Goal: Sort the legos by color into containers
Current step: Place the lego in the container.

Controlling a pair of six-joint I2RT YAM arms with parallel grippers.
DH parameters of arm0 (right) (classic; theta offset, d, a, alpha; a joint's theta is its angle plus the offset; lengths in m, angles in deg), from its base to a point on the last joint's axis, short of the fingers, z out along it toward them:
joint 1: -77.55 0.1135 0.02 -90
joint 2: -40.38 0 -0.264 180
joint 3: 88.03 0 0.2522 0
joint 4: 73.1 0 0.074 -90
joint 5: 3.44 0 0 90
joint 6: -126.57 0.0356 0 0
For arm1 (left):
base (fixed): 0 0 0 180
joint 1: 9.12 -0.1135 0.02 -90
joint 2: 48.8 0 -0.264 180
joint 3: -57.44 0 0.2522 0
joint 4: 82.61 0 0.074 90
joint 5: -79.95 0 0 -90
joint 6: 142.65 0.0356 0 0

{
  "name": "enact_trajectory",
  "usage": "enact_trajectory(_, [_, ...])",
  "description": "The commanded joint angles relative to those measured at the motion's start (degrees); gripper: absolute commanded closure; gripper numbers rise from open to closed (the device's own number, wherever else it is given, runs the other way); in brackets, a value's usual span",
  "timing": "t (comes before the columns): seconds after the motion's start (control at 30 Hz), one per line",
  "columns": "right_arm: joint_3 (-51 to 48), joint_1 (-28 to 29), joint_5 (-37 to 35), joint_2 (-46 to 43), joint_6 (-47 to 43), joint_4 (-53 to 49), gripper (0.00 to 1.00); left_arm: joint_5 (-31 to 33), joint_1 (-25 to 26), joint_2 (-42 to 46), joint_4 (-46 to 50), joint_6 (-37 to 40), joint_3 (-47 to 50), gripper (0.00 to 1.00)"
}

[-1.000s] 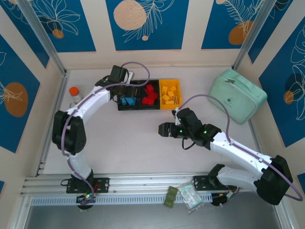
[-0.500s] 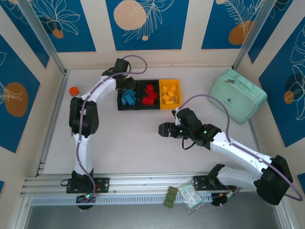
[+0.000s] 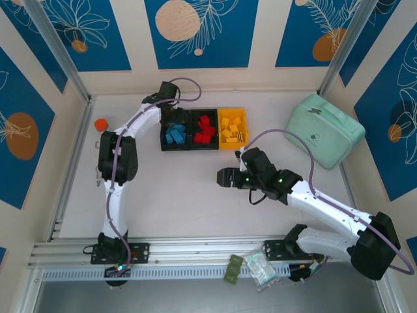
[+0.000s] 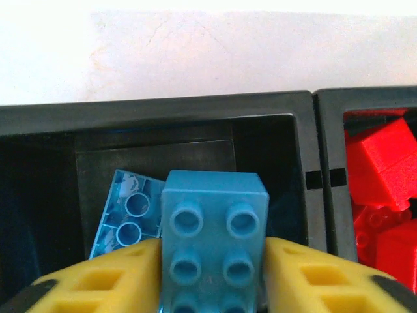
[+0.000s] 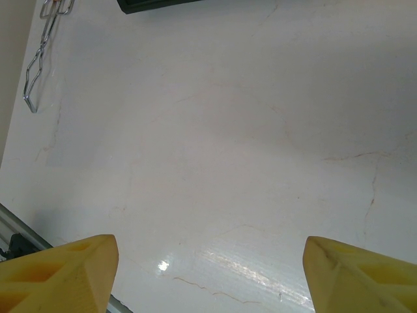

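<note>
Upper left of centre, the left hand (image 4: pixel 214 261) is clamped on a blue lego (image 4: pixel 214 222) above the left black container (image 4: pixel 195 107). Red legos (image 3: pixel 204 130) sit in the middle container (image 3: pixel 203 148), yellow legos (image 3: pixel 229 129) in the yellow container (image 3: pixel 245 130). At centre, the right hand (image 3: pixel 225 177) hangs over the tabletop (image 3: pixel 176 189), fingers apart.

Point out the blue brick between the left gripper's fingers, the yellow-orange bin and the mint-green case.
blue brick (image 4: pixel 214 244): left wrist view, its studded top face.
yellow-orange bin (image 3: pixel 233 111): top external view, its far rim.
mint-green case (image 3: pixel 324 130): top external view, middle of its lid.
</note>
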Motion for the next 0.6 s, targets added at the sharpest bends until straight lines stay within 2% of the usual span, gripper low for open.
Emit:
enact_trajectory(0.0, [1.2,-0.3,-0.5,-1.0,0.3,-1.1,0.25,-1.0,0.1,-0.1,1.3,-0.6,-2.0,0.49])
enact_trajectory(0.1, [1.0,-0.3,-0.5,-1.1,0.4,-1.0,0.25,-1.1,0.2,1.1,1.3,-0.7,-1.6,0.44])
enact_trajectory(0.23, [0.5,-0.3,-0.6,-1.7,0.5,-0.8,0.25,-2.0,0.4,4.7,0.0,-1.2,1.1,0.44])
enact_trajectory(0.33, [0.5,-0.5,-1.0,-2.2,0.3,-1.0,0.25,-2.2,0.6,9.6,-2.8,-1.8,6.6,0.39])
enact_trajectory(0.57, [2.1,-2.4,-0.2,-1.0,-2.4,-1.5,0.24,-4.7,0.5,21.7,-8.4,-1.9,20.8,0.37])
